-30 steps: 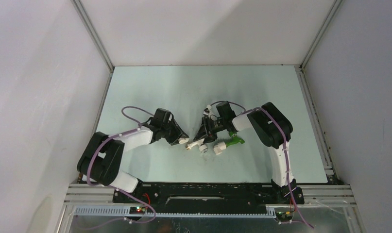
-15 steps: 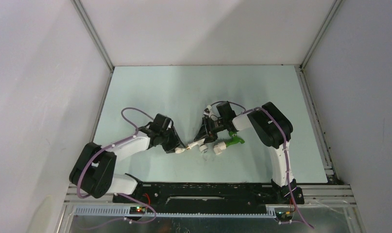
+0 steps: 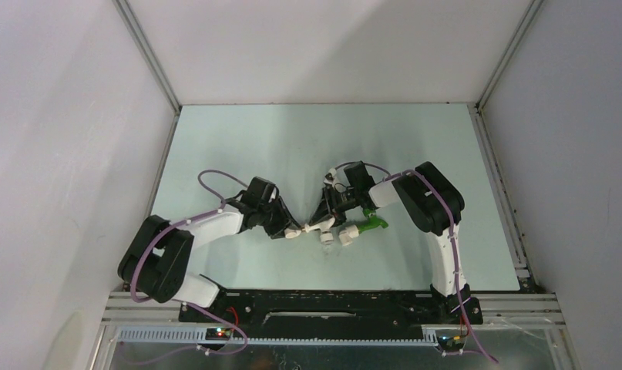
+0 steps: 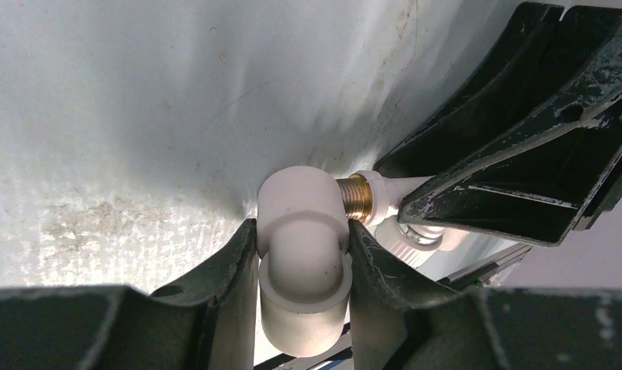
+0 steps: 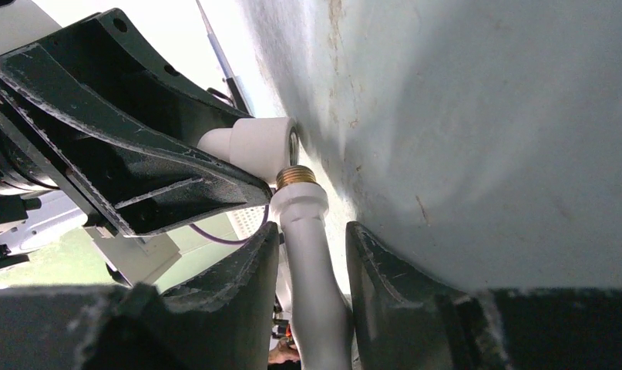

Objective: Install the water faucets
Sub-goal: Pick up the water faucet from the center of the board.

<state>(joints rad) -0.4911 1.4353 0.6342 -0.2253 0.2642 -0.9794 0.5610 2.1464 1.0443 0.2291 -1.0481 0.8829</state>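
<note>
My left gripper is shut on a stubby white elbow fitting, which also shows in the top view. My right gripper is shut on the white faucet, whose grey knob points at the near edge. The faucet's brass thread meets the fitting's opening just above the table. In the left wrist view the thread touches the fitting's side. The green faucet lies on the table right of my right gripper, with a white fitting on its near end.
The pale green table top is walled at the back and on both sides. The right gripper's dark fingers fill the right of the left wrist view. The left gripper's fingers fill the left of the right wrist view.
My left arm has shifted its pose and brought the white fitting rightward against the white faucet's brass thread. My right gripper and the green faucet have stayed in place.
</note>
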